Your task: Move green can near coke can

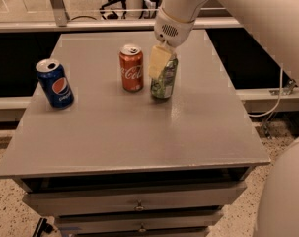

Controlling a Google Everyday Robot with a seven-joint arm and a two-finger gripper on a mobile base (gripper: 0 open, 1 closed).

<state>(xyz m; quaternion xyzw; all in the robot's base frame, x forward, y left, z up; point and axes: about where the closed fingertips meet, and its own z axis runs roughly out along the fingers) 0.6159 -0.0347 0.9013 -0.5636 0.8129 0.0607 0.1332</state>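
Green can (165, 83): upright on the desk (139, 132), rear centre; base appears to rest on the surface.
Position relative to coke can (131, 68): just beside it, on its right; a narrow gap shows between the two, not touching.
Build, judged: thin metal wall, rigid while sealed, dents under a hard squeeze; light if empty, moderate if full, and the contents cannot be told.
Surface, judged: smooth printed metal, somewhat slippery; a firm, even pinch is wanted.
Hold point, judged: across the upper half of the body, below the silver rim, with the can kept vertical so that it cannot tip against its neighbour.
Gripper (163, 68): directly above the green can, coming down from the rear.
Fingers (158, 62): clasped on the green can's upper part; one pale finger lies on its front-left side, the other is hidden behind.
Arm (178, 14): white, reaching in from the upper right.
Task standing, judged: the green can already stands near the coke can; release not yet done.
Pepsi can (55, 83): blue, at the desk's left edge, well apart from the pair.
Drawers (139, 206): below the desk's front edge, closed.
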